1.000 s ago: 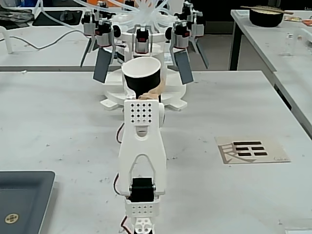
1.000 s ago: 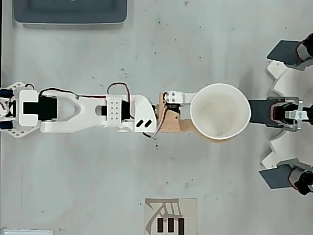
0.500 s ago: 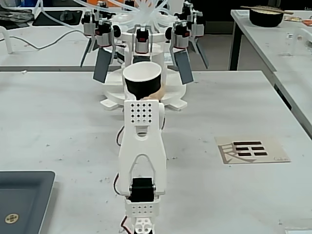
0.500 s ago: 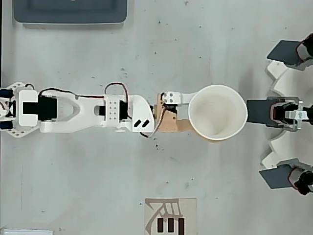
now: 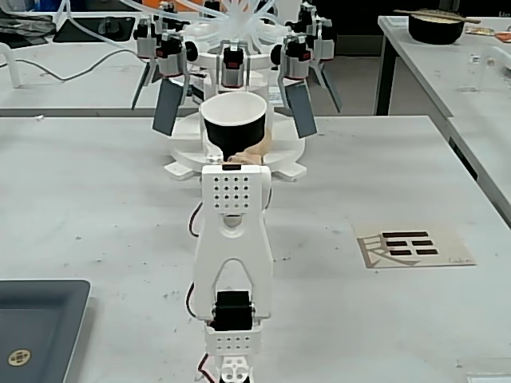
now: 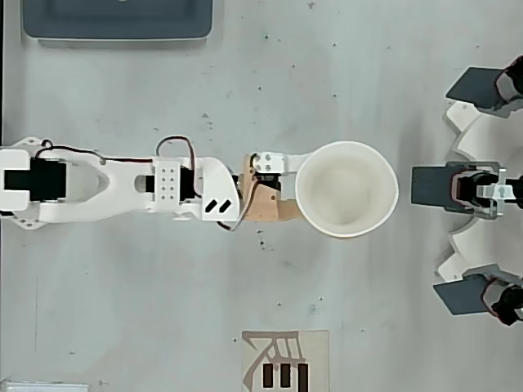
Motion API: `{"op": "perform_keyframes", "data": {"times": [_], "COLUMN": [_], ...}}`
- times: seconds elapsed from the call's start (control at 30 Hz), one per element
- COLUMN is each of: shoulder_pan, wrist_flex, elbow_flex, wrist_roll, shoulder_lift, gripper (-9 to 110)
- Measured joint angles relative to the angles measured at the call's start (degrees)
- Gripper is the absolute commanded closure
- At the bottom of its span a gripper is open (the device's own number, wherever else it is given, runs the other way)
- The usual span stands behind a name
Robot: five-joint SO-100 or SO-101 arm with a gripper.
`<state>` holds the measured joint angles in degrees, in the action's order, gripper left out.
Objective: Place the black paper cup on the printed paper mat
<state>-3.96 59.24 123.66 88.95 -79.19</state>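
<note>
Holding the black paper cup (image 5: 233,122) upright and clear of the table (image 5: 96,199), the gripper (image 6: 315,192) is clenched on it at frame centre in the overhead view, where only the cup's white interior and rolled rim (image 6: 346,189) show. Fixed view: cup sits at upper centre of the frame, mouth up, black wall visible above the arm's white perforated wrist block (image 5: 234,190); the jaws themselves show above that block, with a tan finger (image 5: 254,150) touching the cup's lower right side. Overhead view: white arm (image 6: 122,188) runs in from the left edge along the horizontal midline, tan finger piece (image 6: 265,200) meeting the cup's left side. Printed paper mat (image 6: 285,360) lies flat at bottom centre of the overhead frame, well apart from the cup, nothing on it; in the fixed view the mat (image 5: 412,245) is at centre right, black bars facing up. Dark grey tray (image 5: 36,327) with a round emblem occupies the lower left corner of the fixed view. A white multi-arm fixture (image 5: 231,72) with grey paddles stands behind the cup in the fixed view.
</note>
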Motion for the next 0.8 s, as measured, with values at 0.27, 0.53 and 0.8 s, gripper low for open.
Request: {"op": "perform_keyframes", "data": {"times": [0.27,0.53,0.8], "shoulder_pan": [0.0,0.0,0.0], "wrist_flex": [-0.4,-0.4,0.6], "elbow_flex": [9.2,20.7,28.3], "wrist_roll": [-0.3,-0.3,-0.8], "shoulder_lift": [-9.8,-19.8,-26.6], "gripper": [94,94,94]}}
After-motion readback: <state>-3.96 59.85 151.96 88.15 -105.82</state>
